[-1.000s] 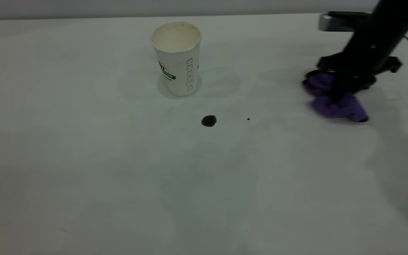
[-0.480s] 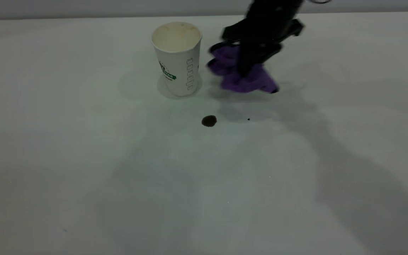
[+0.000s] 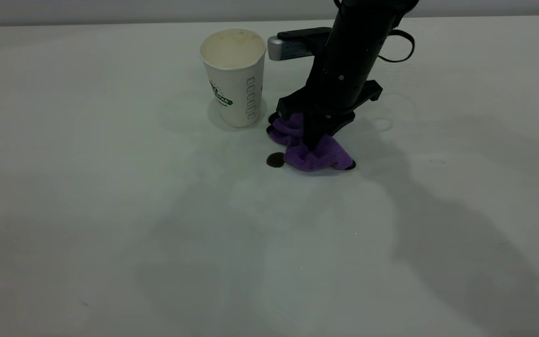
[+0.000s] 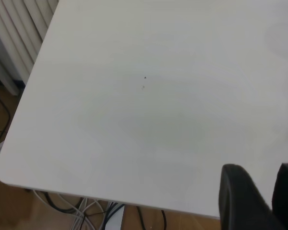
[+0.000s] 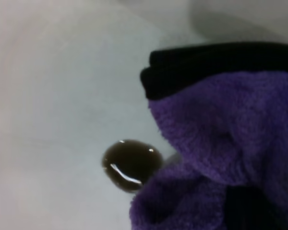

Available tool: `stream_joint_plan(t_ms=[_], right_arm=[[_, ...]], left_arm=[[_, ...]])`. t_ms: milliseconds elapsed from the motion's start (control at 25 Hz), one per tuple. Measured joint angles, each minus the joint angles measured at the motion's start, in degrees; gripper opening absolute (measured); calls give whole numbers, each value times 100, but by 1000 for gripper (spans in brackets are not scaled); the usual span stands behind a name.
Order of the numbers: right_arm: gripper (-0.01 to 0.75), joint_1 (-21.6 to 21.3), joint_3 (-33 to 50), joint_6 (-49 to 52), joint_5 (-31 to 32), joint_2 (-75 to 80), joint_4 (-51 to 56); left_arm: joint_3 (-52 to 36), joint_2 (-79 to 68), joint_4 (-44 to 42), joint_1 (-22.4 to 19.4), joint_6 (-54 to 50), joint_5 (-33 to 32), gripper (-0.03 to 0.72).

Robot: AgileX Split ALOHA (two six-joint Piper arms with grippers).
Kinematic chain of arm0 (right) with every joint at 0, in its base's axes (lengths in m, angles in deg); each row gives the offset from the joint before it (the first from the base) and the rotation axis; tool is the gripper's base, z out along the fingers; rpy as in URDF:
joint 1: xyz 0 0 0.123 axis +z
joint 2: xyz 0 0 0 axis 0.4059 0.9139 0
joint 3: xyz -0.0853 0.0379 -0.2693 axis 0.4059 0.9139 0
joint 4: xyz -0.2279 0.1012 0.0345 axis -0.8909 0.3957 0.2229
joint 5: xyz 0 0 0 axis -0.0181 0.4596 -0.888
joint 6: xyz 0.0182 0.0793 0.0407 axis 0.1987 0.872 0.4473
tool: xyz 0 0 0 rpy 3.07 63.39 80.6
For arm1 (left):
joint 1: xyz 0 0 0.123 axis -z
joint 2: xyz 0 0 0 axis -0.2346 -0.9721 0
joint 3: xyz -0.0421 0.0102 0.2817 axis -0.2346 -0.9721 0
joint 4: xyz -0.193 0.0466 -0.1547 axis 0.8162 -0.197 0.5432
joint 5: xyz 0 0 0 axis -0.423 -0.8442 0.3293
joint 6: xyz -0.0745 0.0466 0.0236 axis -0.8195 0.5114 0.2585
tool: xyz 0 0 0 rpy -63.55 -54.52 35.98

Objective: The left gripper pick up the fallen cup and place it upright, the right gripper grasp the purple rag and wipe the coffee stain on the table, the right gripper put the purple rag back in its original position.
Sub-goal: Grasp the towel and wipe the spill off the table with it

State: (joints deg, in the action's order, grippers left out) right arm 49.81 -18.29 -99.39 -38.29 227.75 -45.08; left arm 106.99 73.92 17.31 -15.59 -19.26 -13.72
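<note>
The white cup [image 3: 236, 79] with the green band stands upright at the back middle of the table [image 3: 110, 210]. My right gripper [image 3: 311, 142] is shut on the purple rag [image 3: 314, 157] and presses it onto the table just right of the cup. The rag's left edge touches the dark brown coffee stain [image 3: 275, 160]. In the right wrist view the glossy stain [image 5: 131, 164] lies right beside the rag [image 5: 230, 134]. My left gripper [image 4: 261, 167] is out of the exterior view; its wrist view shows it open and empty over a table corner.
A tiny black speck [image 4: 145, 77] lies on the table near the left arm. The table's edge and rounded corner [image 4: 2, 167] are close below the left gripper, with cables on the floor beyond.
My right gripper has carried the rag from the far right, leftward toward the cup, then down onto the table beside the stain. The cup and stain have not moved.
</note>
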Motion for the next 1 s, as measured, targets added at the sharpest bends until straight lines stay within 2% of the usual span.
stream_joint_plan(t_ms=[120, 440, 560, 760, 1000], right_arm=[[77, 125, -5, 6, -27, 11, 107], [77, 850, -5, 229, -39, 37, 299], [77, 952, -5, 308, 44, 37, 311], [77, 788, -10, 997, 283, 37, -158], [77, 58, -53, 1578, 516, 31, -763]], left_arm=[[0, 0, 0, 0, 0, 0, 238], [0, 0, 0, 0, 0, 0, 238], [0, 0, 0, 0, 0, 0, 238], [0, 0, 0, 0, 0, 0, 238], [0, 0, 0, 0, 6, 0, 238]])
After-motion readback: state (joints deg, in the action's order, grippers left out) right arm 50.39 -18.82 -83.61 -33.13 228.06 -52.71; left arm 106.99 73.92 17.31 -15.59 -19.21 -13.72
